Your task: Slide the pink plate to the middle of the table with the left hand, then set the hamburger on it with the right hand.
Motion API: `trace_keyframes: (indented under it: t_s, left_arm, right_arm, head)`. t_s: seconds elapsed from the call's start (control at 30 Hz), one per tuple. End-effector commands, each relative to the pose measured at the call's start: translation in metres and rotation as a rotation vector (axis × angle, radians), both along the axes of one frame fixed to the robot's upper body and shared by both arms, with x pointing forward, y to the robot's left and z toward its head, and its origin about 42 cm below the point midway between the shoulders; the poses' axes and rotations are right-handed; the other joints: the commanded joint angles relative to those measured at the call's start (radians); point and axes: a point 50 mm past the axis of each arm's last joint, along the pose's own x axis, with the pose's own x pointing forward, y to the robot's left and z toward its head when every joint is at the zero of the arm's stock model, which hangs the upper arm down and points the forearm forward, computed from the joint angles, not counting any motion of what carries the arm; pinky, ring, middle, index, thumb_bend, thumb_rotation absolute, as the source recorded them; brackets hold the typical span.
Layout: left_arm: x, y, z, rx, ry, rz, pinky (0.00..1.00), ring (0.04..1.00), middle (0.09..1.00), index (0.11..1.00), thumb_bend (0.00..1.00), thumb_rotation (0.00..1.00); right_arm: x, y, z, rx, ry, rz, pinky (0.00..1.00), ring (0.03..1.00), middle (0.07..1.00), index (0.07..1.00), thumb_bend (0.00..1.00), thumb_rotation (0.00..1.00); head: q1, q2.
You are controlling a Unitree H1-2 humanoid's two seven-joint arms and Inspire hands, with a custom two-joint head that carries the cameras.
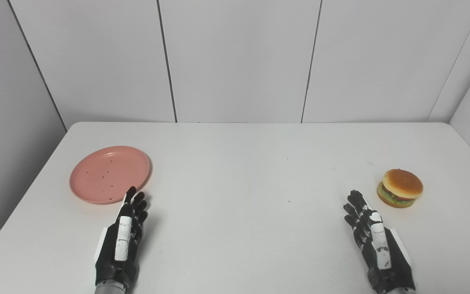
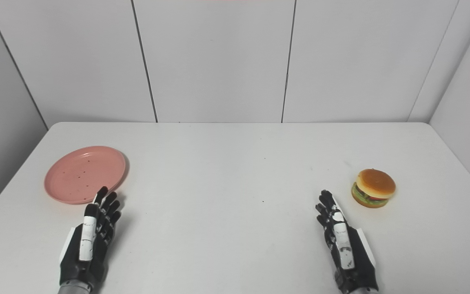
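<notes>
Fingers [image 1: 135,202] of my left hand [image 1: 123,237] lay straight and a little apart, grasping nothing, their tips just beside the near rim of the pink plate [image 1: 109,174]. Left eye view: the plate rested flat on the left part of the white table [image 1: 235,228], well apart from its middle. My right hand [image 1: 375,241] was likewise released and empty, palm edge down, near the hamburger [image 1: 400,188] but not touching it. Whether my left fingertips met the rim, I could not tell.

Right eye view: the same layout appeared, with the plate [image 2: 85,174] to the left, the hamburger [image 2: 373,188] upright to the right, and both hands [image 2: 92,232] [image 2: 343,241] low over the table. The step in hand was, by my judgement, the slide. It would go best with the fingers set on the plate's far-left rim, pressing lightly and pushing steadily rightward so the plate neither tipped nor spun.
</notes>
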Motion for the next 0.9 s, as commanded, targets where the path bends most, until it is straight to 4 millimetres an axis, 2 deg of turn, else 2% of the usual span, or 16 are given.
trace_keyframes:
  t_s: [0.0, 0.6, 0.8, 0.87]
  left_arm:
    - [0.001, 0.002, 0.006, 0.014, -0.014, -0.025, 1.00, 0.983, 0.975, 0.965, 0.94, 0.89]
    - [0.002, 0.000, 0.005, 0.018, -0.014, -0.028, 1.00, 0.977, 0.972, 0.966, 0.91, 0.89]
    - [0.004, -0.007, 0.001, 0.037, -0.008, -0.026, 1.00, 0.975, 0.971, 0.961, 0.90, 0.89]
    - [0.006, -0.011, -0.002, 0.038, -0.005, -0.028, 1.00, 0.981, 0.975, 0.966, 0.89, 0.90]
  right_arm:
    - [0.006, 0.001, 0.015, 0.000, -0.082, 0.002, 1.00, 0.968, 0.971, 0.956, 0.87, 1.00]
    - [0.007, -0.001, 0.014, 0.007, -0.074, 0.002, 0.99, 0.963, 0.963, 0.948, 0.87, 1.00]
    - [0.010, -0.008, 0.008, 0.006, -0.067, 0.009, 0.99, 0.965, 0.973, 0.959, 0.88, 1.00]
    - [0.011, -0.012, 0.004, 0.015, -0.061, 0.006, 0.99, 0.963, 0.970, 0.956, 0.87, 1.00]
  head:
    - [0.000, 0.000]
    - [0.018, -0.005]
    - [0.060, -0.029]
    - [0.086, -0.055]
